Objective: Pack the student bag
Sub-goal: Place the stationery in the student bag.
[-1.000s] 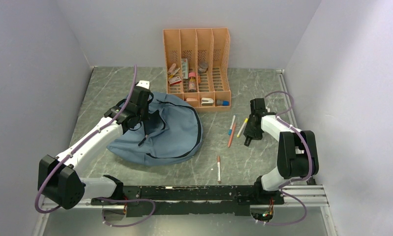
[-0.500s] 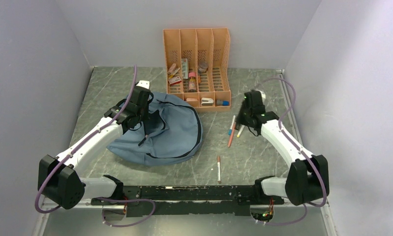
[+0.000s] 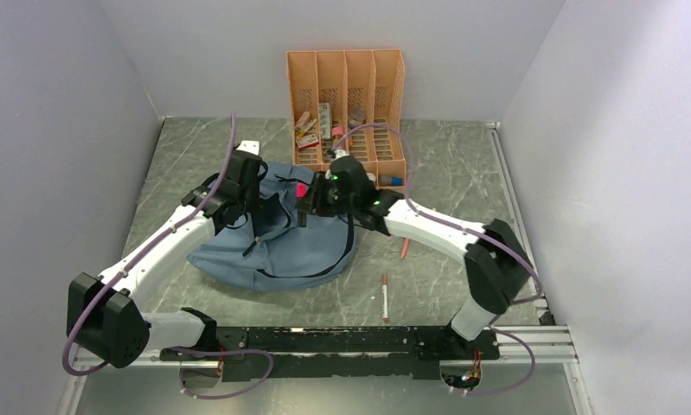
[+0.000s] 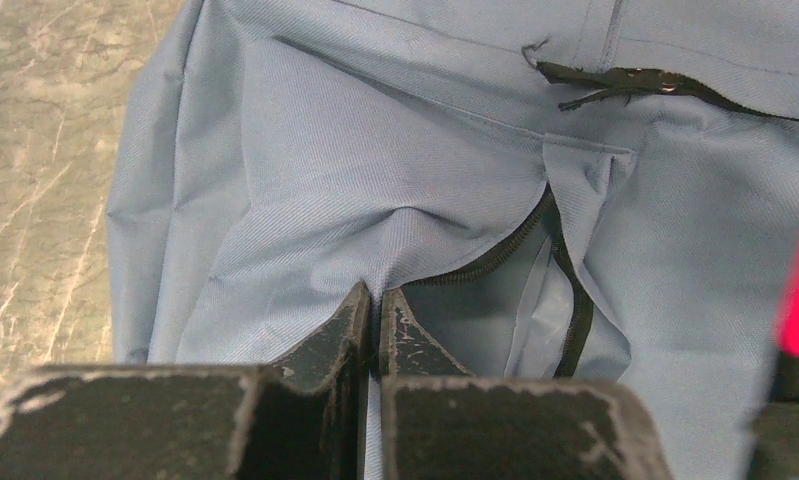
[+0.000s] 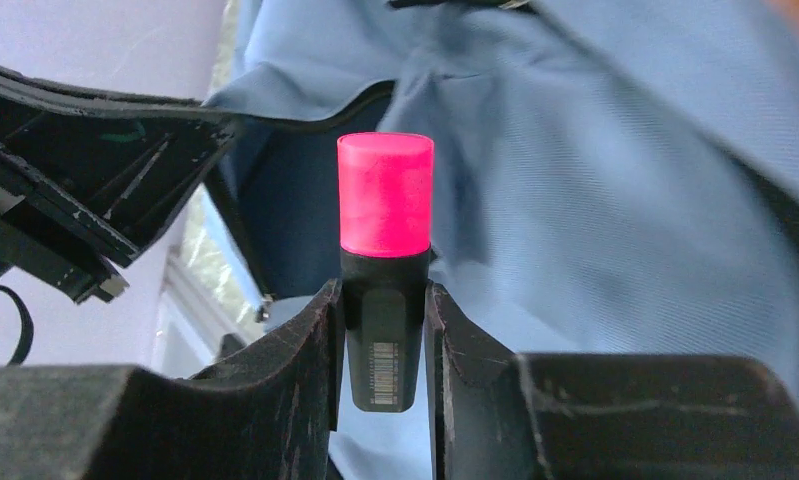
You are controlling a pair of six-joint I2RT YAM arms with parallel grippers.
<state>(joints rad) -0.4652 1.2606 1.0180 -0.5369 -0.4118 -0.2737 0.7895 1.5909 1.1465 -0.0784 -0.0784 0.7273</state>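
Right arm has swung across from the pens lying right of the backpack (image 3: 311,251) and now reaches over it; left arm has not shifted. Right gripper (image 3: 311,203) hangs above the backpack's upper middle, jaws narrow and clamped on a highlighter (image 5: 385,200) with a black barrel and neon pink cap, the cap sticking out past the fingertips. In the right wrist view the cap points at the dark open mouth of the backpack, blue fabric filling the frame to its right. Left gripper (image 4: 378,310) sits on the backpack's upper left part, fingers pressed together, pinching a fold of the blue fabric right at the edge of an unzipped opening. Black zip teeth (image 4: 565,290) curve away from the pinch and paler lining shows inside. The pink cap shows blurred at the right edge of the left wrist view. Backpack lies slumped flat on the grey marbled table (image 3: 463,173), black zip trim running down its right side. Orange file organizer (image 3: 346,86) stands just behind the backpack, small items in its slots. An orange pen (image 3: 405,249) lies right of the backpack, partly hidden under the right arm. A red and white pen (image 3: 384,296) lies off the backpack's lower right corner, apart from it
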